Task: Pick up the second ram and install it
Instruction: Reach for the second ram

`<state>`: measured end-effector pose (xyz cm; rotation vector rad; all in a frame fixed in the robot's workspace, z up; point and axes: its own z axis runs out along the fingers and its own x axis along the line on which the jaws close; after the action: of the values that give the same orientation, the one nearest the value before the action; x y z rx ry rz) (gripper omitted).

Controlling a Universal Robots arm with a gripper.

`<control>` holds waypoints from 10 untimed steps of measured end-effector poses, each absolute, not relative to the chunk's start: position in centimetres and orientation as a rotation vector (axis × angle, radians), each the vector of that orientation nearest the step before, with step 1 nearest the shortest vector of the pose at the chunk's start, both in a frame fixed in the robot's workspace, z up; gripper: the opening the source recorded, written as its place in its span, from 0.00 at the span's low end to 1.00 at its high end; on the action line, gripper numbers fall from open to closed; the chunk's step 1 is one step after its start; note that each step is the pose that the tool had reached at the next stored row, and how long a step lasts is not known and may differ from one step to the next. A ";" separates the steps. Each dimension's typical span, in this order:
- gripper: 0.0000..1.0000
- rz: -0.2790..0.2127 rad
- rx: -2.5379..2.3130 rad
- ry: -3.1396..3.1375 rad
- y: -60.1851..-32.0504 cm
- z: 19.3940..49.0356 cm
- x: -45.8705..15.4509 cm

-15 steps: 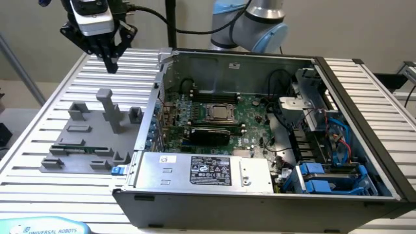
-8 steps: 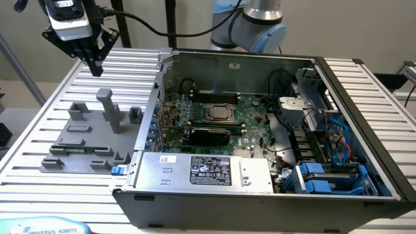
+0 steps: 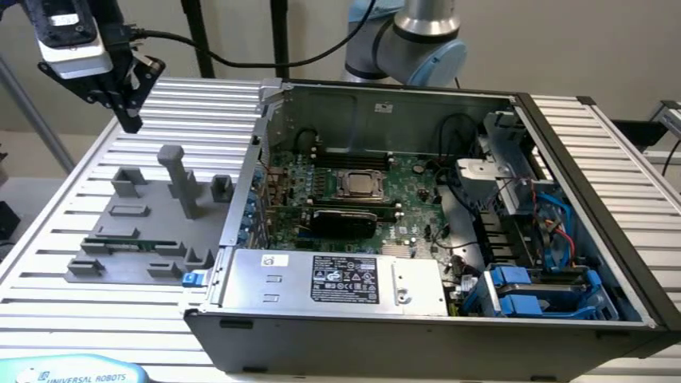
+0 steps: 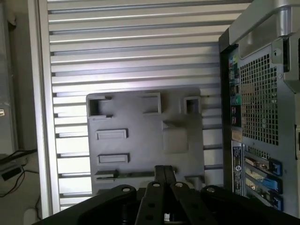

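2nd ram, thin green circuit-board stick (image 3: 113, 236): lies in grey plastic fixture tray (image 3: 155, 219), beside open dark-grey PC case (image 3: 426, 339) | black gripper (image 3: 130, 121): jaws together, empty, hangs well above tray's far side | pickup + install not yet done

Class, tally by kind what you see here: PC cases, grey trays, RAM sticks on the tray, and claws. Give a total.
PC case: 1
Grey tray: 1
RAM stick on the tray: 1
Claw: 1
Total: 4
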<state>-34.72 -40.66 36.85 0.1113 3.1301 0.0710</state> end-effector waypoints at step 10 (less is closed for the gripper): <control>0.11 0.070 0.112 3.145 -42.7 36.1 -35.8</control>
<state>-35.77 -42.72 36.10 0.1123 3.1450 0.0696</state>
